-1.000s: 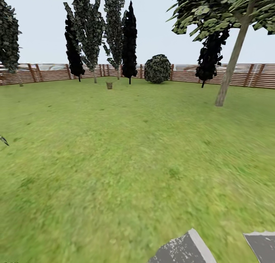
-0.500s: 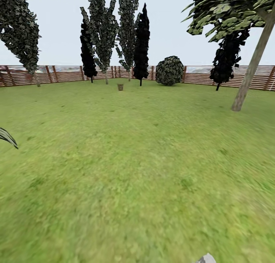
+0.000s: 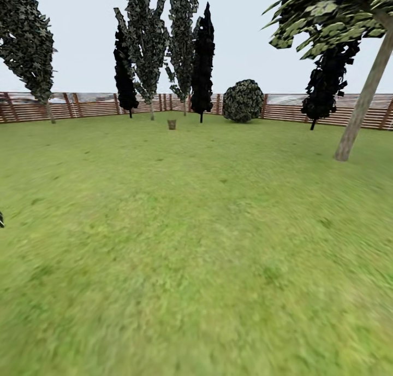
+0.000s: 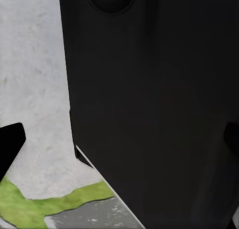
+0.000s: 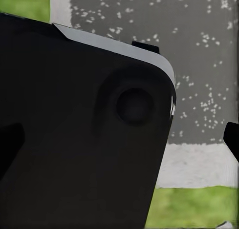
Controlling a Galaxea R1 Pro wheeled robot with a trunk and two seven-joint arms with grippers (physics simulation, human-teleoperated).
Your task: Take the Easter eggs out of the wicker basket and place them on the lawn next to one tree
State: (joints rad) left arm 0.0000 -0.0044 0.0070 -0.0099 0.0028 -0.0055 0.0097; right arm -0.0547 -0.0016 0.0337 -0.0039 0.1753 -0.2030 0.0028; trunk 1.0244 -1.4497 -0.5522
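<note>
The wicker basket is a tiny brown shape far ahead on the lawn, near the back fence. The Easter eggs are too far off to make out. A tree with a leaning pale trunk and green-flecked foliage stands at the right, well apart from the basket. In the left wrist view my left gripper is open, its dark fingertips at the picture's two sides with nothing held. My right gripper is open too, with dark fingertips wide apart and nothing held.
A brown slat fence closes the back of the garden. Tall dark trees, a black-foliage tree and a round bush stand before it. Both wrist views look past my black body onto grey paving edged by grass.
The head camera has turned and advanced, so the whole scene slid right. The grey stones have left the bottom edge. The basket looks slightly nearer.
</note>
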